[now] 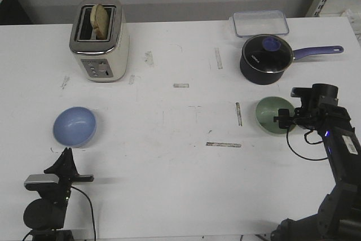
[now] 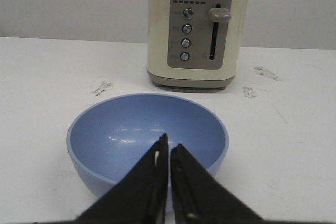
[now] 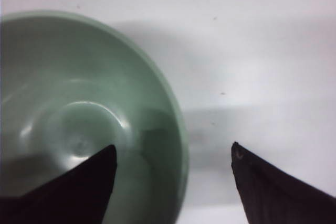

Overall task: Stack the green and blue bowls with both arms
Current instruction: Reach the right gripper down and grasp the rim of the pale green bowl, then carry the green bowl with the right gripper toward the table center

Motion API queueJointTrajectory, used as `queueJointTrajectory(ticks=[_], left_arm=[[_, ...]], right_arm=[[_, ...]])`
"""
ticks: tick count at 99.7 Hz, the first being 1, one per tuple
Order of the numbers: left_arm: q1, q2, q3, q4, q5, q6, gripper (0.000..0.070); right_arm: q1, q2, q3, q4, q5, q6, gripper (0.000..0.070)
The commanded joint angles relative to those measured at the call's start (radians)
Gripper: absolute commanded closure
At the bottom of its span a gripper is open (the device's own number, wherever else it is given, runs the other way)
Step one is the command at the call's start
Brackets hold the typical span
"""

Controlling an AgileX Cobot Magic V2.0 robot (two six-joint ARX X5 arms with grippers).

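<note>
green bowl (image 1: 273, 115) sits near the right edge of the bench, just in front of the saucepan (image 1: 265, 58); blue bowl (image 1: 74, 126) is near the left edge, in front of the toaster (image 1: 100, 40), so the two are well apart

both look like light, stiff moulded plastic: smooth, slightly glossy, thin rounded rim, open side up. Probably slippery and likely to skate on the white tabletop (image 1: 180, 162) if nudged. Best hold is a rim pinch, one finger inside the wall and one outside; nothing else to grab on a shape this plain

right gripper (image 3: 173, 153) is spread wide and straddling the green bowl's rim in the right wrist view, one finger over the interior, the other over bare table outside. Can't tell if either touches. Looks like the pre-grasp for that rim pinch

left gripper (image 2: 169, 145) has fingers nearly together, only a thin slit between them, holding nothing. It hangs near the front-left corner, tips aimed at the blue bowl's near wall, not gripping. It needs to open before it can take the rim

rest: toaster is cream with a chrome top and a bread slice in one slot, towards the back-left. Saucepan is dark navy, glass lid, purple handle pointing to the right edge. Clear lidded box (image 1: 260, 23) behind it at the back edge
</note>
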Motion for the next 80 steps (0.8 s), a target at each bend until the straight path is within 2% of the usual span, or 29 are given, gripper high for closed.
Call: queueJointTrajectory(ticks=[1, 5, 14, 34, 52, 68, 80], left_arm=[[0.002, 0.0, -0.02, 0.013, 0.003, 0.006, 0.0699], [0.002, 0.0, -0.02, 0.013, 0.003, 0.006, 0.0699], [0.002, 0.0, -0.02, 0.012, 0.003, 0.005, 0.0699], [0.002, 0.0, -0.02, 0.012, 0.003, 0.005, 0.0699], [0.002, 0.0, -0.02, 0.013, 0.003, 0.005, 0.0699], [0.002, 0.0, -0.02, 0.012, 0.003, 0.002, 0.0699], [0.002, 0.0, -0.02, 0.012, 0.003, 0.002, 0.0699]], right_arm=[[0.001, 0.017, 0.018, 0.009, -0.002, -0.013, 0.0469], [0.001, 0.017, 0.018, 0.016, -0.002, -0.013, 0.0564], [0.001, 0.015, 0.019, 0.03, -0.001, -0.012, 0.07], [0.01, -0.04, 0.048, 0.028, -0.015, 0.013, 0.07], [0.089, -0.16, 0.114, 0.027, -0.141, 0.066, 0.07], [0.292, -0.257, 0.126, 0.024, -0.24, 0.115, 0.07], [0.52, -0.265, 0.126, -0.004, -0.253, 0.12, 0.07]])
